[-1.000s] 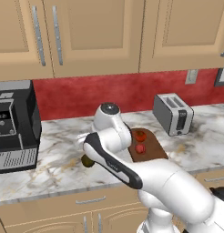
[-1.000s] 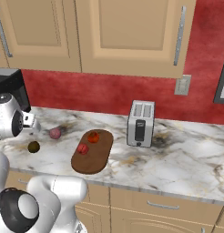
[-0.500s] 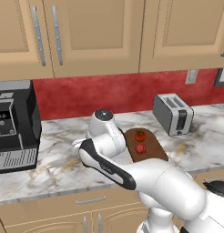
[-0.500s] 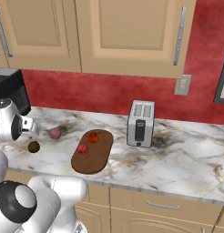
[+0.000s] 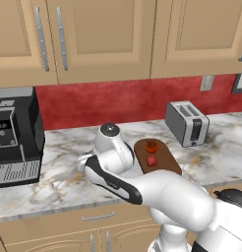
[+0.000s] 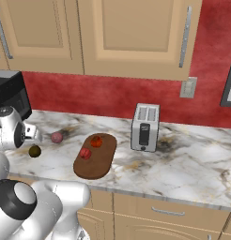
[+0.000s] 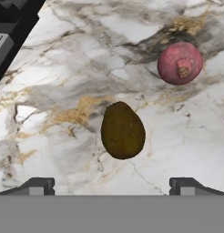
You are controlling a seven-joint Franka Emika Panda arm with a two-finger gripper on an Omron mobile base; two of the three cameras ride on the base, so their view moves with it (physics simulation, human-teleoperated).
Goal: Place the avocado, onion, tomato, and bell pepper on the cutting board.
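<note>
While the arm's white body blocks a lot of the left base view, you can see the cutting board (image 5: 157,156) on the table (image 5: 54,177) carrying two red items. From the right base view, the avocado (image 6: 34,151) and onion (image 6: 57,137) sit on bare marble, off the board's left end. Hand view: gripper (image 7: 112,185) wide apart and empty, avocado lying beyond its tips, onion nearby.
</note>
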